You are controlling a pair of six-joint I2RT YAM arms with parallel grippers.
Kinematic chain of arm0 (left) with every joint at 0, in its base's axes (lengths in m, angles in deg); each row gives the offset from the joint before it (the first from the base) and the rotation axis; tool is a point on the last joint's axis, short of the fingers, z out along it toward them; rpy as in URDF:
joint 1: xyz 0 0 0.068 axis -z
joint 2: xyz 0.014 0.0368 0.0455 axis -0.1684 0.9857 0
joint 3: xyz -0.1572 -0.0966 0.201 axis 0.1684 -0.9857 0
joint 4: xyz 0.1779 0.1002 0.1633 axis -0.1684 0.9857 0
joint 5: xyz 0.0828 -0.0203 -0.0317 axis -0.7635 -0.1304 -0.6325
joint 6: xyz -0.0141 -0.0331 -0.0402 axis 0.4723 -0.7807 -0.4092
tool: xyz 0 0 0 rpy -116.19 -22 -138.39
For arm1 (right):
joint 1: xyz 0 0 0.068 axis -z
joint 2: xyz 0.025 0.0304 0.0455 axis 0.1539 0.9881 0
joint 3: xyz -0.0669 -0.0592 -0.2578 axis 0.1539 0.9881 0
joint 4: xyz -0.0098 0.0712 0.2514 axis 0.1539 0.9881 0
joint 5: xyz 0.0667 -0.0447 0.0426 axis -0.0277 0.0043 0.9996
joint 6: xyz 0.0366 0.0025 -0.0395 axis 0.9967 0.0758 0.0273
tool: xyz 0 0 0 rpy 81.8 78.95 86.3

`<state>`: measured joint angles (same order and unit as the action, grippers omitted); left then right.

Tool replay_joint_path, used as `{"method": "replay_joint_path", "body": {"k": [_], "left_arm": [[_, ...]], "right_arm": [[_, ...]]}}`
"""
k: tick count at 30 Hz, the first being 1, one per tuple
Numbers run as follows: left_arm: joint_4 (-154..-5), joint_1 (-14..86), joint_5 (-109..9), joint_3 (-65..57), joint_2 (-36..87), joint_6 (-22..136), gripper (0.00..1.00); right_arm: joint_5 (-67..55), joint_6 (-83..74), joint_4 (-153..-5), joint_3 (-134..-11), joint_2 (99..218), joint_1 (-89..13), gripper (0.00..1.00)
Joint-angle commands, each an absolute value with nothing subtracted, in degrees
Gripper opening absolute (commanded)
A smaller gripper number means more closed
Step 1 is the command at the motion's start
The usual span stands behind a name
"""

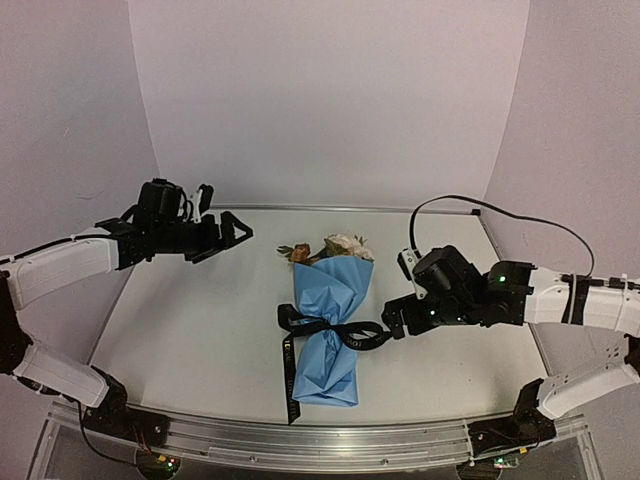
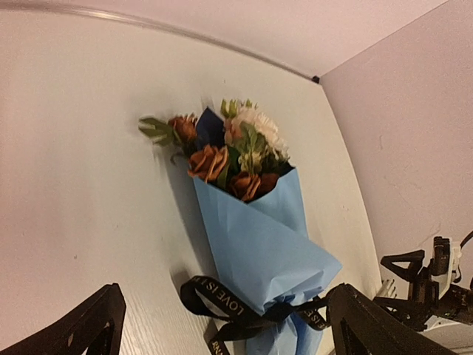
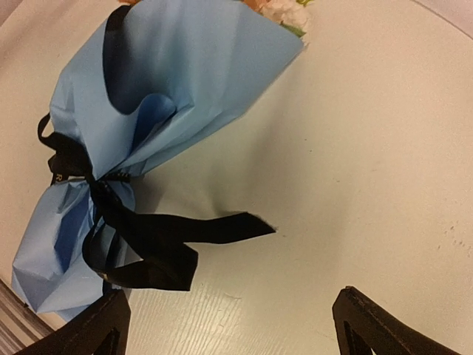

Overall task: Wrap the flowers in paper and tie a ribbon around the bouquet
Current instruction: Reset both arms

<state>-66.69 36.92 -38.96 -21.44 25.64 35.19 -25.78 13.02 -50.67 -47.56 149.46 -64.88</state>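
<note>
Cone-shaped light blue paper bouquet [image 1: 335, 290], blooms upward: frame centre, long axis top to bottom, narrow black ribbon [image 1: 355, 336] tied at waist. Right gripper [image 1: 390, 322]: spread wide, empty, just right of the knot, nearer. Left gripper [image 1: 226, 240]: spread wide, empty, upper left, well apart.

Rt wrist view: flowers [image 3: 284, 13] cut off at top edge. Stems hidden inside paper [image 1: 325, 300]. Ribbon [image 1: 289, 375] lettering too small, top view.

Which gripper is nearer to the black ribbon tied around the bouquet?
Right. The right gripper sits open just beside the ribbon, on the right of the bouquet. The left gripper, also open, is far off at the back-left of the table.
</note>
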Motion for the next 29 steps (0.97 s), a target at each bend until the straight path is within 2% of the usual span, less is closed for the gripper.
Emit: {"method": "replay_joint_path", "body": {"k": [1,8,29], "left_arm": [[-64.39,36.94,-48.31,-16.65,22.98,38.79,1.0],[-63.1,36.94,-53.18,-13.68,21.79,39.8,1.0],[-64.4,36.94,-55.7,-15.13,19.79,40.21,1.0]], "right_arm": [[-28.78,12.28,-48.66,-48.9,144.87,-62.17,0.98],[-30.13,12.06,-48.66,-47.69,142.05,-60.27,0.98],[-33.07,10.65,-48.14,-49.04,142.56,-60.18,0.98]]}}
